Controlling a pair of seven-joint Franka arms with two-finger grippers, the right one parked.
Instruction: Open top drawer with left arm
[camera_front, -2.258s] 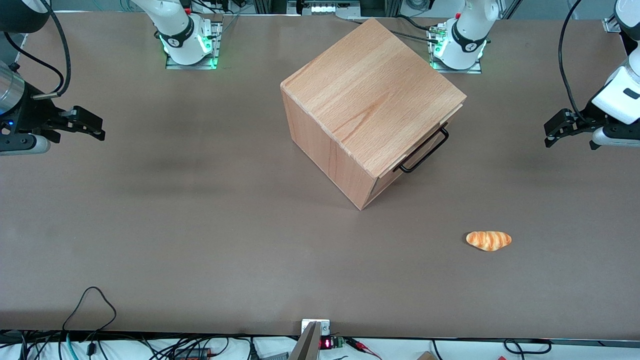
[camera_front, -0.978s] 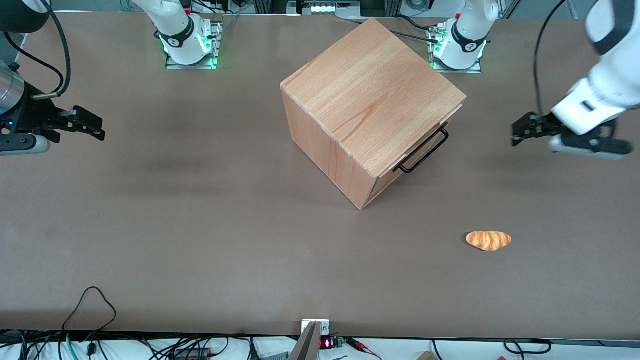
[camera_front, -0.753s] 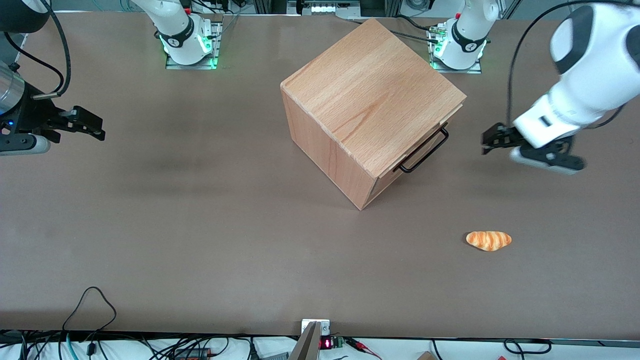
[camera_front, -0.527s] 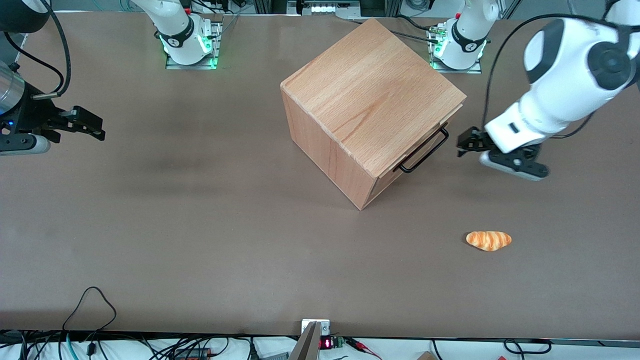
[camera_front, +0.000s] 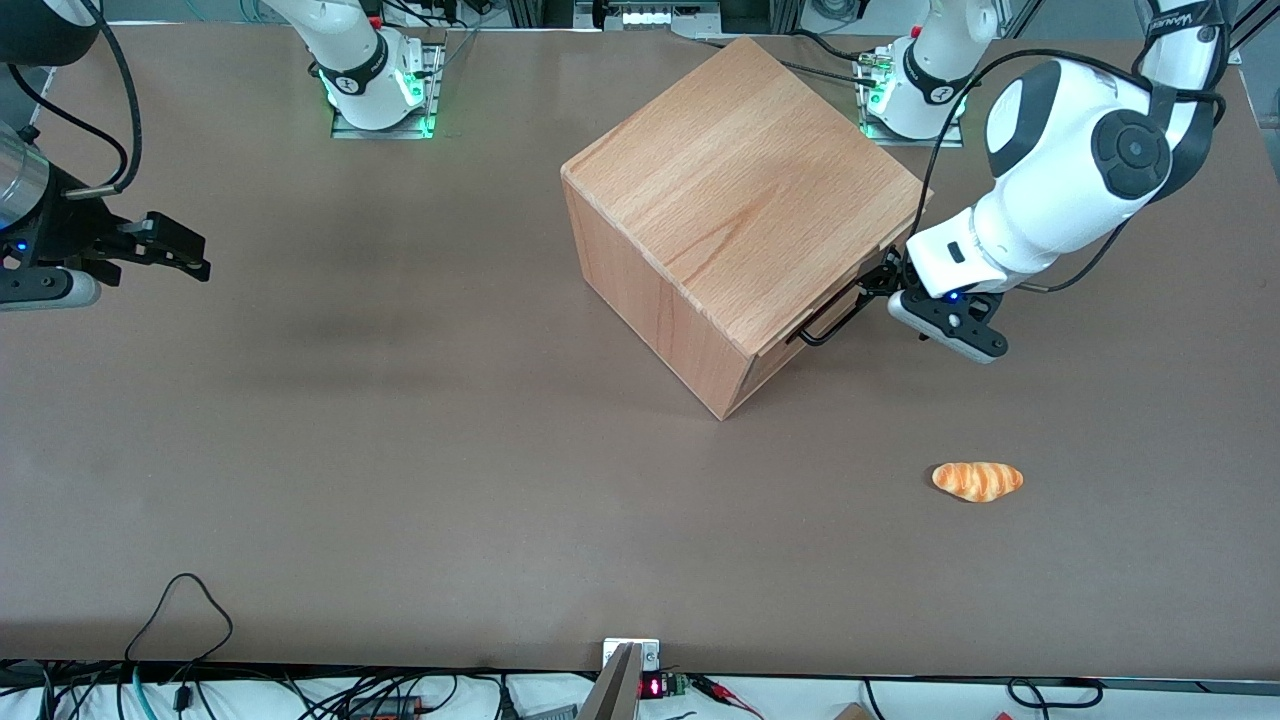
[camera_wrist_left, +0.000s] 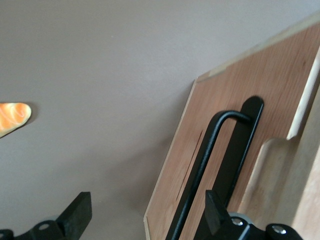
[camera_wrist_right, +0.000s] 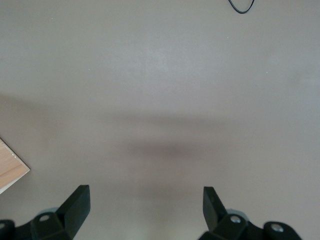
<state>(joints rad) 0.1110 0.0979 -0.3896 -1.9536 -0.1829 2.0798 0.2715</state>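
Front view — the left arm (camera_front: 1070, 150) brings its gripper (camera_front: 884, 283) to the black bar handle (camera_front: 838, 318) of the top drawer (camera_front: 832, 300), under the cabinet (camera_front: 740, 190) top; a croissant (camera_front: 977, 480) lies nearer the camera.

Left wrist view — fingers (camera_wrist_left: 77, 215) spread wide, handle (camera_wrist_left: 210, 165) between them, ungripped.

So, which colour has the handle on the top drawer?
Black: the handle on the top drawer shows best in the left wrist view, between the open gripper fingers.
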